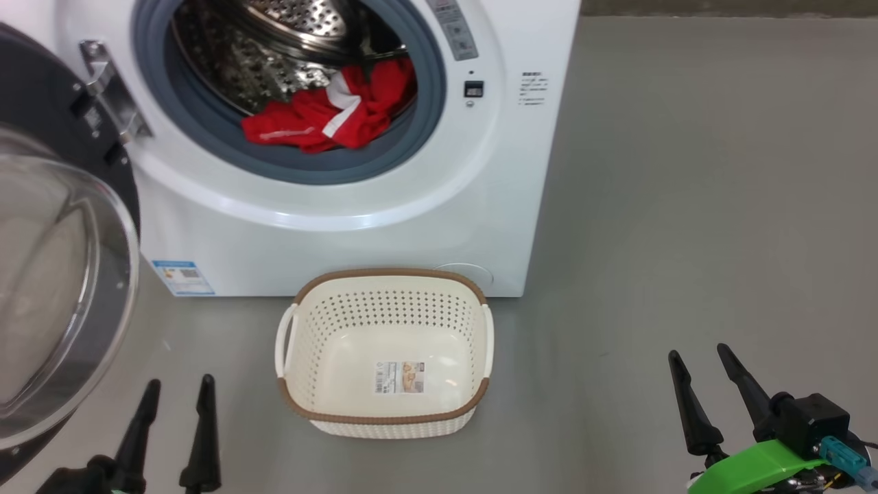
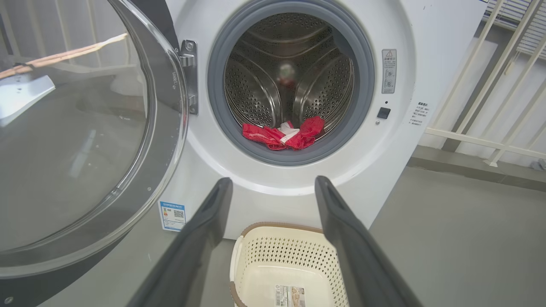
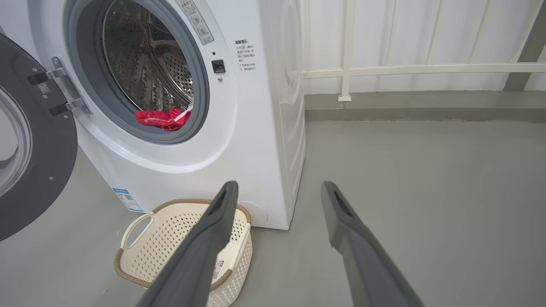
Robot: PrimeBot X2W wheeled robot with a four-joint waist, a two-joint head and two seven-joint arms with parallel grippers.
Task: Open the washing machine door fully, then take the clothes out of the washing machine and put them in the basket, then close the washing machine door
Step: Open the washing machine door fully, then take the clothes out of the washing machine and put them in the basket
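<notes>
Grey floor (image 1: 686, 206) runs bare around the big white front-loading washing machine (image 1: 343, 233), whose round black-rimmed glass door (image 1: 62, 274) stands swung out at my left. The crumpled red garment with white trim (image 1: 329, 113) lies at the drum's front lip, by the grey rubber seal (image 1: 425, 137). Reaching in, I could snag it on that seal, or drop it beside the cream perforated plastic basket (image 1: 384, 417) below; my left arm might also knock the door. My left fingers (image 1: 204, 412) and right fingers (image 1: 689, 394) are spread wide, holding and touching nothing.
</notes>
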